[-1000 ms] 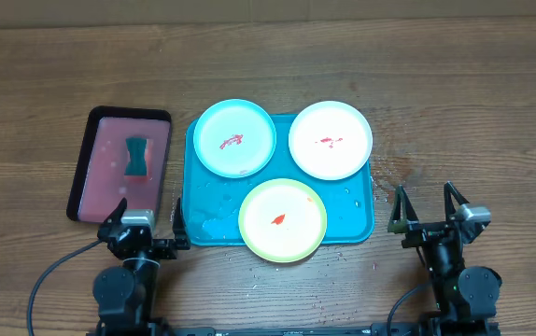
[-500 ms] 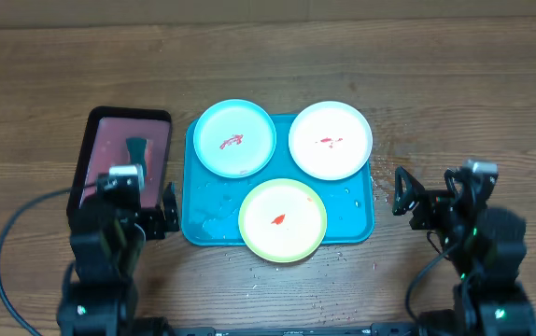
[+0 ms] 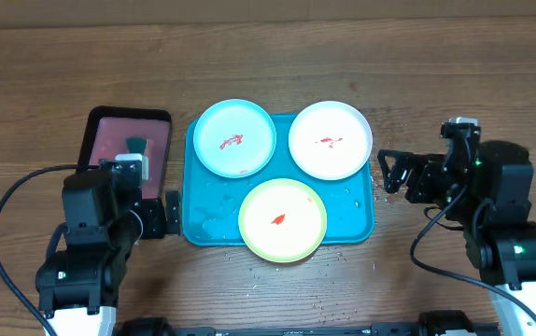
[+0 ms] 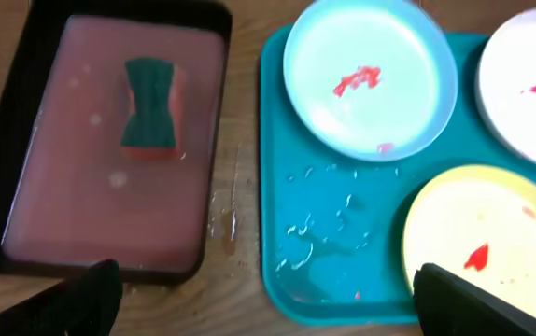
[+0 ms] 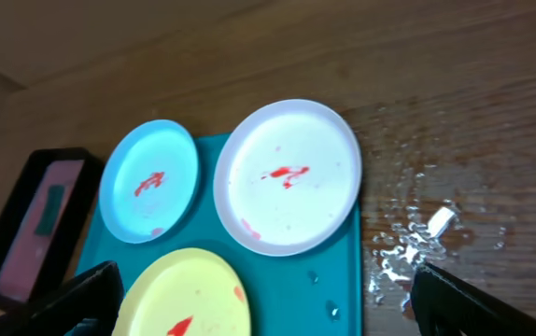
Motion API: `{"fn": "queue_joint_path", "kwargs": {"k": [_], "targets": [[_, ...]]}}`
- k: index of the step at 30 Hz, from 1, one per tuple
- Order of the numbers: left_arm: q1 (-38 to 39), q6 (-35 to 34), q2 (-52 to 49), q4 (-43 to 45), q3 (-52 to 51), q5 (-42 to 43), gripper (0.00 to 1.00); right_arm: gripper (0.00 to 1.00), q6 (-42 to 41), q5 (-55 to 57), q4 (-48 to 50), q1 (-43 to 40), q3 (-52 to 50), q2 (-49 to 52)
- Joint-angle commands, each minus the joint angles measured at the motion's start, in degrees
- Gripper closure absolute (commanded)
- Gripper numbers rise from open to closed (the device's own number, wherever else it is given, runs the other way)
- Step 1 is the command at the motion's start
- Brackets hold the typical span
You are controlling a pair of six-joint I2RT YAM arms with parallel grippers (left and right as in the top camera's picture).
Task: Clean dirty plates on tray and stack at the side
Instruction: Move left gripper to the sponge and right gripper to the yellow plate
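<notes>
while the left gripper (image 4: 273,306) and right gripper (image 3: 387,173) gape empty, three plates (image 3: 234,137) on the turquoise tray (image 3: 210,226) show red smears (image 3: 277,220).

I'm looking down on a brown wooden table (image 3: 268,56), its grain running side to side and filling most of the overhead view. Soft, even light is falling across it. On the table's right half, water drops (image 5: 406,254) are glinting on the wood. On its left half, a smaller wet streak (image 4: 223,207) is shining. Past the table's far edge a plain brown band (image 5: 81,33) is showing; I can't tell whether it's wall or floor.
</notes>
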State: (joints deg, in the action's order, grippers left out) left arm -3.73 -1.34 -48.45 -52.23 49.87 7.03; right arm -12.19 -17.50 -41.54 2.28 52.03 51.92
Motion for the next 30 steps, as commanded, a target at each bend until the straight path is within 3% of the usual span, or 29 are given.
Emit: {"fn": "queue_joint_path", "kwargs": {"k": [1,10,18,30], "targets": [[0.00,-0.68,-0.44,4.94,1.73,0.22,0.00,0.00,0.00,-3.17,-0.28,0.39,1.62,1.79],[-0.15,-1.46,-14.01,8.48,8.37,-9.66,0.00,0.00,-0.02,-0.33,-1.51,9.27,2.25,9.40],[-2.45,-1.49,-30.62,8.33,14.58,-9.77,0.00,0.00,-0.11,3.52,-3.85,18.40,3.30,18.78],[-6.82,-1.07,-42.36,15.02,14.60,-5.92,0.01,0.00,-3.85,4.24,-2.43,23.76,3.28,29.18]]}}
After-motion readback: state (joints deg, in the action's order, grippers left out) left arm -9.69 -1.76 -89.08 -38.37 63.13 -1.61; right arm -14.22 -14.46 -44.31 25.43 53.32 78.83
